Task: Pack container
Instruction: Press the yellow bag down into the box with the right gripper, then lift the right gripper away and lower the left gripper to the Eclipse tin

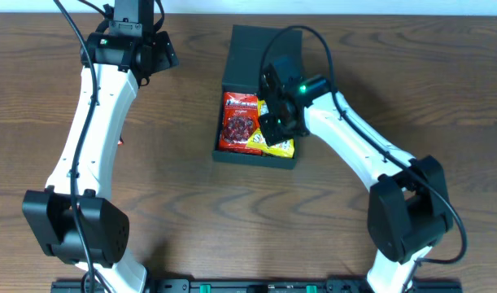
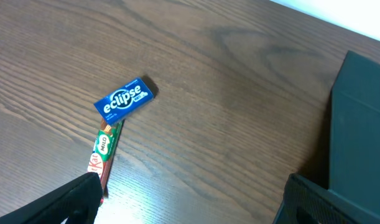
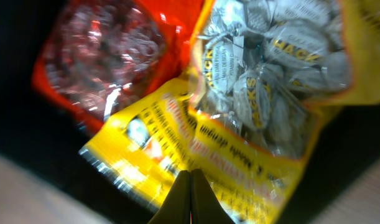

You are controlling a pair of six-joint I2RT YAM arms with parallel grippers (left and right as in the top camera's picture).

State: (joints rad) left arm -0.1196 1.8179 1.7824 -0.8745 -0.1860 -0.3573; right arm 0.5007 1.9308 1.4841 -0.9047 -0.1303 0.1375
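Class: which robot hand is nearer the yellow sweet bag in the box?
Right. The right hand, shut, is right over the yellow bag inside the container; the left hand, open, hangs over the table outside the container.

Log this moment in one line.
phase: packing | left tool: open, empty, near blue gum pack | right tool: shut, tip over yellow packet | container: lid open, red packet and yellow packet inside
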